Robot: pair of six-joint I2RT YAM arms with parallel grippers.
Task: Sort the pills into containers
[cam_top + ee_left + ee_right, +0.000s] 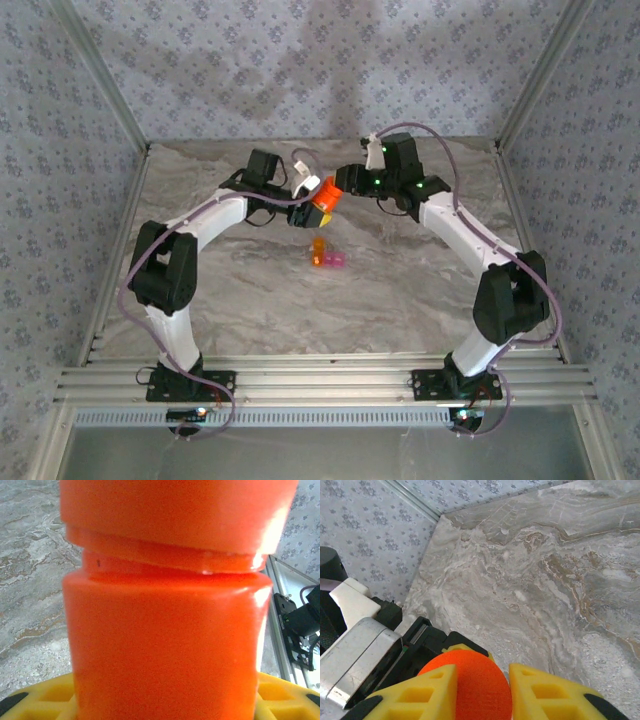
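The orange-red bottle (322,203) is held over the marble-patterned table (230,300), pinched from two sides. The left gripper (308,205) clamps the bottle's body between its yellow fingers (42,702), and the right gripper (482,692) is pressed onto the round cap (470,675). Nearer the arm bases than the bottle, the containers (328,256) lie on the table, an orange compartment joined to a pink one, apart from both grippers. Both forearms (225,215) crowd in beside the bottle, while the surface around the containers lies open. Aluminium rails (320,380) and flower-patterned walls (60,200) bound the table, well away from the bottle.
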